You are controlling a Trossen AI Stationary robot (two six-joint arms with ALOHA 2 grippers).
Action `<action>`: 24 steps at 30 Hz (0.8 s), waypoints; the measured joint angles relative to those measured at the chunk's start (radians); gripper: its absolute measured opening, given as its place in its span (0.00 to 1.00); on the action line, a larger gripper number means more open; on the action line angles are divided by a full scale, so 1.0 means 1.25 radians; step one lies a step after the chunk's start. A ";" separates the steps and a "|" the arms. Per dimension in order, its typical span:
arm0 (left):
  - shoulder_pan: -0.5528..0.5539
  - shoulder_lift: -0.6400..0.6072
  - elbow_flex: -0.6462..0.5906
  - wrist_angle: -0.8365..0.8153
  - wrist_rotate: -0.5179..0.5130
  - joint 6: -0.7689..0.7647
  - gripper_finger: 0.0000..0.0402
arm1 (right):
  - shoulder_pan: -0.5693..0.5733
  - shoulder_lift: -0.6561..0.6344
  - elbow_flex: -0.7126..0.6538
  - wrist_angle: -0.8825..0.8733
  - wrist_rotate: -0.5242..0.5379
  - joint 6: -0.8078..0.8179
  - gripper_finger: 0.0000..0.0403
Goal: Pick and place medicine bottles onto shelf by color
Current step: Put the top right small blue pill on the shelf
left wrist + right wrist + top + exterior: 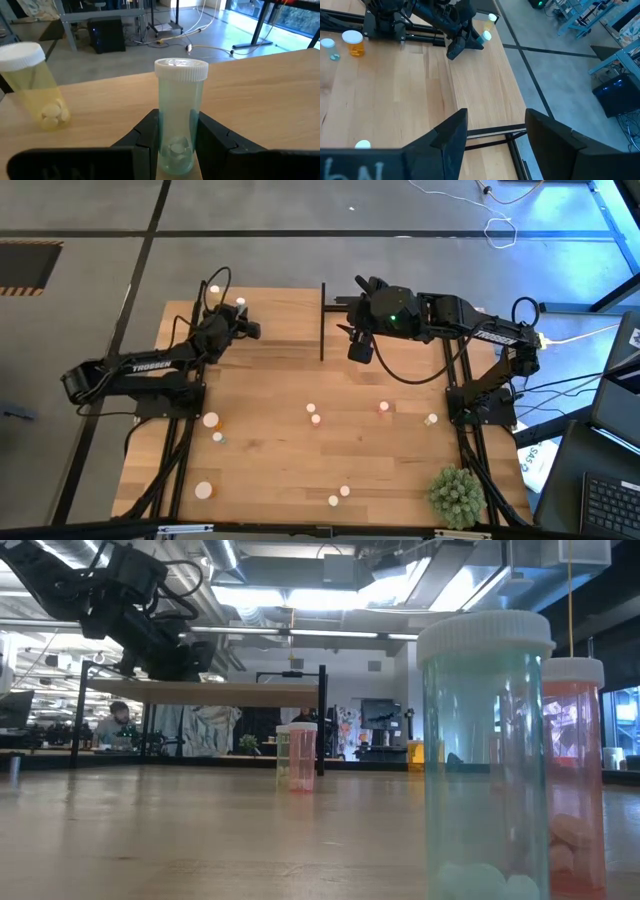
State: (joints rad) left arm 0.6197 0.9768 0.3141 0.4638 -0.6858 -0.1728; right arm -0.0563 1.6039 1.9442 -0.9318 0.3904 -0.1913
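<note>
While reaching over shelf (270, 320) | left hand (175, 145) grips 1 pale green bottle (179, 112) | right hand (492, 135) open, empty

We see two black arms, boxy links, white TROSSEN lettering along each forearm. Left arm (150, 372), right arm (470, 330). Black cables loop off both wrists; a green LED glows on right wrist housing. Fingers (215, 145) matte black, wedge-shaped. Black frame rails at each base.
</note>
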 joint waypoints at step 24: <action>0.000 -0.001 0.000 -0.004 0.027 -0.050 0.22 | 0.000 0.000 0.000 0.000 0.000 0.000 0.50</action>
State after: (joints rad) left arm 0.6193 0.9752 0.3141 0.4583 -0.6525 -0.2355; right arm -0.0563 1.6035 1.9442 -0.9320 0.3904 -0.1913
